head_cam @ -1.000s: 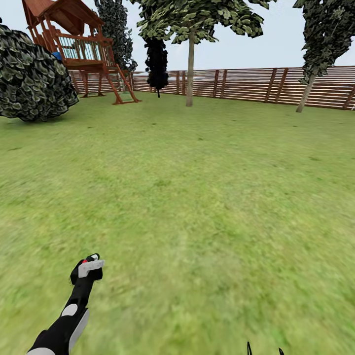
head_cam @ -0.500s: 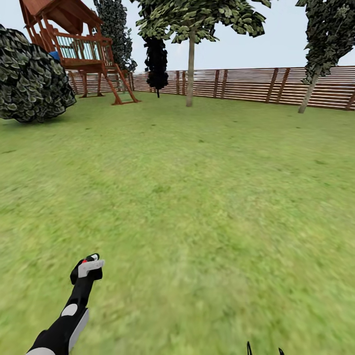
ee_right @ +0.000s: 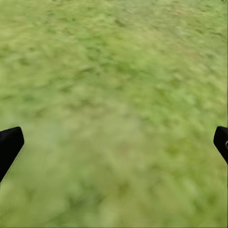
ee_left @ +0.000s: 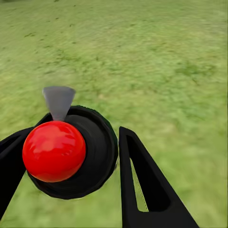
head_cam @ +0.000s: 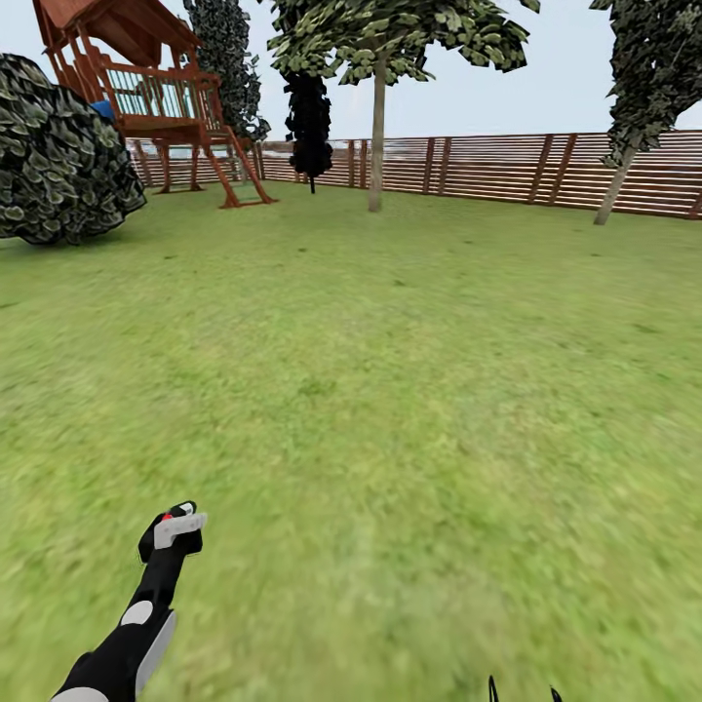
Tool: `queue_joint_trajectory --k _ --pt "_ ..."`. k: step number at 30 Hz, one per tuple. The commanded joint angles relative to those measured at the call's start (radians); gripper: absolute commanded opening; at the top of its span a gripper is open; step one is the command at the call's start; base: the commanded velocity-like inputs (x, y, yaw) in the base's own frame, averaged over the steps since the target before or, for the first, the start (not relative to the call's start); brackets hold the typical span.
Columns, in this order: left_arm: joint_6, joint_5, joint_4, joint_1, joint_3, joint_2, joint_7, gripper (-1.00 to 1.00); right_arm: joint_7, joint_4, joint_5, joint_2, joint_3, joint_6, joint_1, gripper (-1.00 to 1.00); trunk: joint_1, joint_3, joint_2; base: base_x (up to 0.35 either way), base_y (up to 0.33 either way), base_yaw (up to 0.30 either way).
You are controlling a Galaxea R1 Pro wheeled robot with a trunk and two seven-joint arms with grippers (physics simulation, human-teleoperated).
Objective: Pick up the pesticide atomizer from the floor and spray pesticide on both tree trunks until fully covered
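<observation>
Pesticide atomizer (ee_left: 71,156): black round body, red ball top, grey nozzle cone; sits between the left gripper (ee_left: 80,166) fingers, which close against its sides. In the head view it rides at the left arm's tip, low over the grass lawn (head_cam: 390,390).
Right gripper (ee_right: 114,142): fingers spread wide, holding nothing, grass beneath.
Trees: pale trunk (head_cam: 376,136) mid-lawn; leaning trunk (head_cam: 616,185) far right, before the wooden fence (head_cam: 487,166).
Wooden playhouse (head_cam: 146,88): far left.
</observation>
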Motion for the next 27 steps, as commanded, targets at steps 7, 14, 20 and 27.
queue_joint_trajectory --k 7,14,20,27 --pt "-0.001 0.000 0.000 0.000 0.000 0.000 0.000 -1.00 0.000 0.000 0.000 0.000 0.000 0.000 0.000 1.00 0.000 0.000 0.000 0.340 0.000 0.000" --pt "-0.001 0.000 0.000 0.000 0.000 0.000 0.000 -1.00 0.000 0.000 0.000 0.000 0.000 0.000 0.000 1.00 0.000 0.000 0.000 0.340 0.000 0.000" --pt "-0.001 0.000 0.000 0.000 -0.001 -0.001 0.000 -1.00 0.000 0.000 0.000 0.000 0.000 0.000 0.000 1.00 0.000 0.000 0.000 0.340 0.000 0.000" --pt "-0.001 0.000 0.000 0.000 -0.002 -0.002 0.000 -1.00 0.000 0.000 0.000 0.000 0.000 0.000 0.000 1.00 0.000 0.000 0.000 0.340 0.000 0.000"
